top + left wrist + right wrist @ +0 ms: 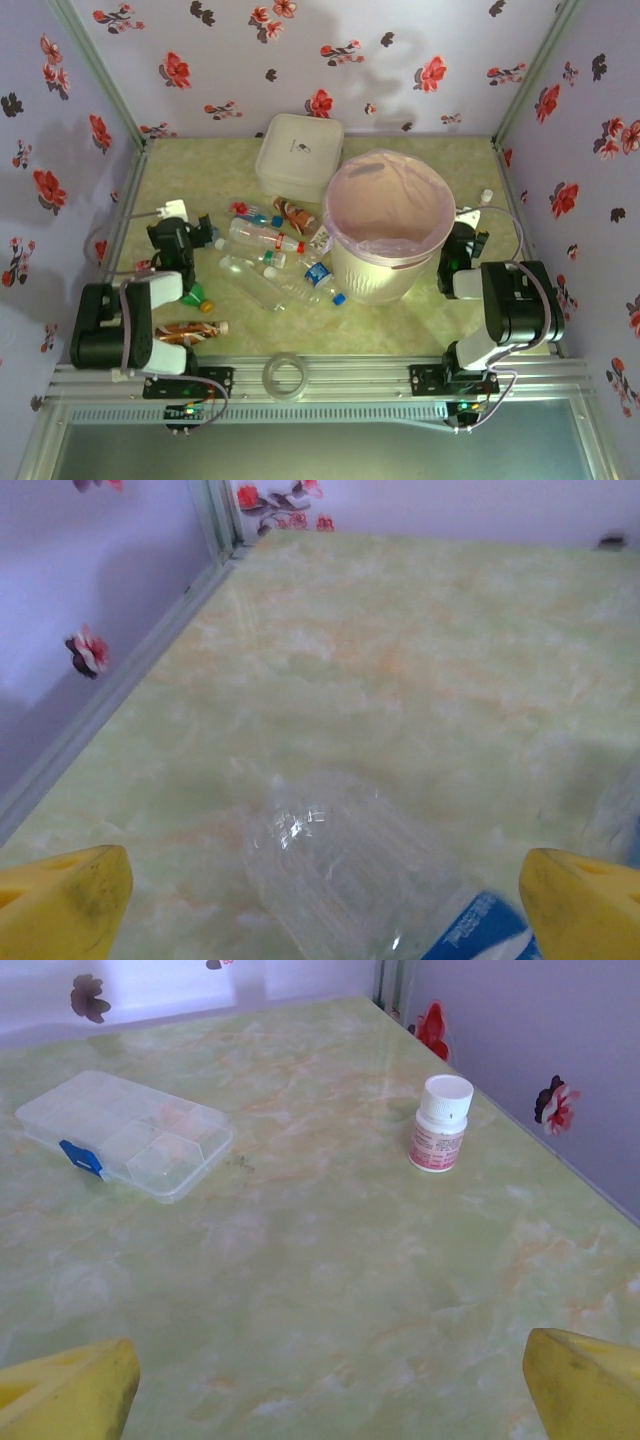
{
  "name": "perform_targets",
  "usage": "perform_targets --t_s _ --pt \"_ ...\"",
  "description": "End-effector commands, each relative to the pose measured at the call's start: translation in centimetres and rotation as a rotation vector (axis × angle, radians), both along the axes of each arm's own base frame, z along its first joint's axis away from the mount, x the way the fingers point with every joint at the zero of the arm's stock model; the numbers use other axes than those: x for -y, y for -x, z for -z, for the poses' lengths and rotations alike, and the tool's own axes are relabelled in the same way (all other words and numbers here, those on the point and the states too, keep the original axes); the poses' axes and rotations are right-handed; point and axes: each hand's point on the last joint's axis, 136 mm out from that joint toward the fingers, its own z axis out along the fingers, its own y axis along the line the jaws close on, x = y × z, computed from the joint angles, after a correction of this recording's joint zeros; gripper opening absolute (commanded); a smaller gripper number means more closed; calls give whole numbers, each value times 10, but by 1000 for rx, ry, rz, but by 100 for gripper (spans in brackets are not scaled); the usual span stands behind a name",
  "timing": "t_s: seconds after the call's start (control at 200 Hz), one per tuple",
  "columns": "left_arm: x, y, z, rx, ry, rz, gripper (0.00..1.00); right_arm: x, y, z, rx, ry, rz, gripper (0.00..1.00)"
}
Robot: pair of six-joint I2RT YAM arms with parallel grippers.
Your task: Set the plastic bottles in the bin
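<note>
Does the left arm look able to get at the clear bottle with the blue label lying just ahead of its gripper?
Probably yes. The left gripper is open, and the clear bottle lies on the table in line with the gap between its fingers, with nothing standing in the way.

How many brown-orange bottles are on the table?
2. One brown-orange bottle lies by the left arm; the other between the white box and the bin. More may hide inside the bin.
</note>
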Motion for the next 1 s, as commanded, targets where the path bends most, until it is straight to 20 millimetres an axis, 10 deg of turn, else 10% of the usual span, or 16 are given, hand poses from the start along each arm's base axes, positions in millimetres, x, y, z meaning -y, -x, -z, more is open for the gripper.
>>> perform_targets --t_s 0.0,0.315,0.53,0.7,0.995 --pt "-10 15 -39 -36 116 -105 100 2 -7 -19 51 -3 10 100" --pt "-44 100 -69 -263 250 -333 100 22 31 -63 -219 -161 146 99" --pt "-90 143 -8 -315 492 -558 100 22 63 -85 -313 -270 195 99" --pt "-103 145 44 -336 643 -627 100 12 68 -113 -285 -330 129 99" --pt "-105 129 62 -370 628 -570 98 -6 79 -130 -264 -396 36 99"
